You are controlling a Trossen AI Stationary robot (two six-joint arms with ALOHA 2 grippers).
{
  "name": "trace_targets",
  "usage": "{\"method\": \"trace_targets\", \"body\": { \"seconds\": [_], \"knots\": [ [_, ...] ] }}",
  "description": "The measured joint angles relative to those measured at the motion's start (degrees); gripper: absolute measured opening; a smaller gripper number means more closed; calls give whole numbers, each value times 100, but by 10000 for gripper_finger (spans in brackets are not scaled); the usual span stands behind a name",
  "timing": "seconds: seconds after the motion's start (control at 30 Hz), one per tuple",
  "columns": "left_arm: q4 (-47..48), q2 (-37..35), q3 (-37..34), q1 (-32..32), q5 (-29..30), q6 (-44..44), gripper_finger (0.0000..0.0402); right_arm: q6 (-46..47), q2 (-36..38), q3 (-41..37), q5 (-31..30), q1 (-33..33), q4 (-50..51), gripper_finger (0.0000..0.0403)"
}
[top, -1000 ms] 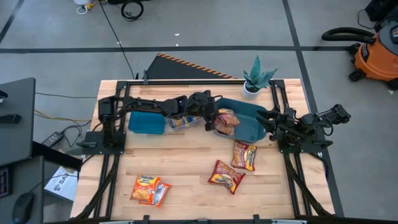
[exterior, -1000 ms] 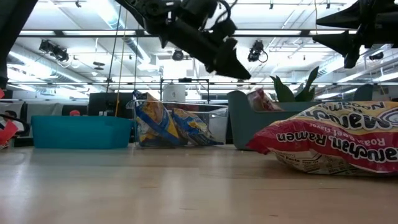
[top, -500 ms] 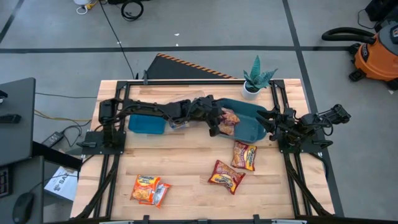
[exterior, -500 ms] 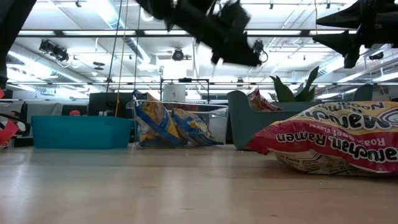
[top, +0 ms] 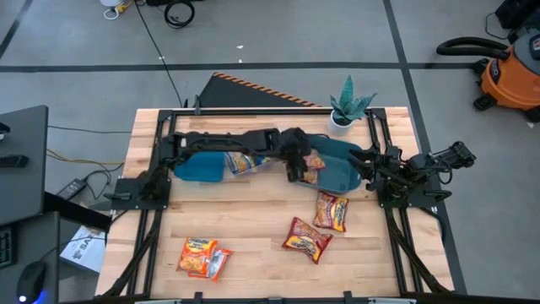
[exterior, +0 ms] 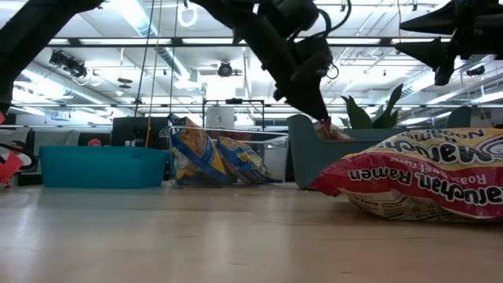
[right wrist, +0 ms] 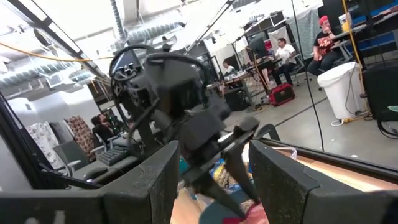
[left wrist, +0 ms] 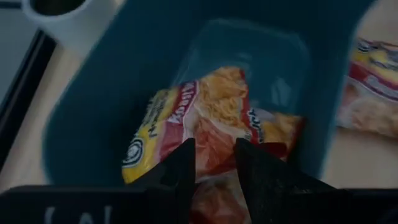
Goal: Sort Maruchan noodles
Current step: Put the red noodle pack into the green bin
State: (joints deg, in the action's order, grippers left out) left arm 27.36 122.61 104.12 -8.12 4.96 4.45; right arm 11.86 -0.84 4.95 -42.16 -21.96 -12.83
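A red-and-yellow Maruchan packet (left wrist: 214, 112) lies crumpled inside the dark teal bin (top: 337, 173), its top showing just above the rim in the low view (exterior: 332, 130). My left gripper (left wrist: 214, 149) reaches into that bin from the table's left (top: 298, 167) and is part open around this packet. Two more red-and-yellow packets (top: 331, 211) (top: 308, 239) and an orange-and-yellow pair (top: 202, 257) lie flat on the table. Blue-and-yellow packets (top: 245, 162) stand in the clear tray. My right gripper (top: 361, 162) waits open at the bin's right end. My left gripper has the red-and-yellow packet between its two fingers (left wrist: 183, 168) at a crinkled edge part (left wrist: 214, 140). It comes slanting down from the table's left (exterior: 318, 114). The packet rests in the dark teal bin, bunched and tilted; the number of layers is unclear.
A light teal bin (top: 198, 166) sits at the far left beside the clear tray (exterior: 228, 157). A potted plant (top: 346, 110) stands at the far edge behind the dark bin. In the low view one large red packet (exterior: 424, 177) lies close to the camera. People are in the room beyond.
My left gripper has moved toward the table's right and down, from above the dark teal bin's left rim into the bin and onto the red-and-yellow packet. The packet's top now sits slightly lower above the rim.
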Motion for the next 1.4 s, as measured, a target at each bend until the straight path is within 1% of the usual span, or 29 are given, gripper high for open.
{"method": "trace_targets", "body": {
  "seconds": [0.2,0.27,0.4,0.5,0.6,0.67,0.83,0.9,0.97,1.03,1.2,1.4],
  "knots": [
    [-39,252,8,51,-74,216,121,0,0,0,9,1,-2,199],
    [-239,306,15,66,-72,369,121,0,0,0,3,0,-5,199],
    [-27,306,23,134,-60,722,121,0,0,0,2,0,-27,199],
    [305,175,12,176,33,1098,121,0,0,0,3,0,-47,199],
    [437,-153,24,213,-69,1173,121,0,0,0,2,0,-53,199],
    [545,-352,26,252,-469,1171,121,0,0,0,3,0,-52,199],
    [632,-613,18,414,-1970,1115,121,0,0,0,6,0,-52,199],
    [625,-636,16,515,-2330,1091,121,0,0,0,8,0,-54,199],
    [794,-637,-64,627,-2472,1086,121,0,0,0,10,0,-54,199],
    [907,-634,-219,748,-2457,1078,121,0,0,0,12,0,-47,199],
    [671,-620,-941,1048,-2253,1115,121,0,0,0,25,0,-56,199],
    [-751,-617,-1940,1391,-1532,571,121,0,0,0,27,0,-50,199]
  ]
}}
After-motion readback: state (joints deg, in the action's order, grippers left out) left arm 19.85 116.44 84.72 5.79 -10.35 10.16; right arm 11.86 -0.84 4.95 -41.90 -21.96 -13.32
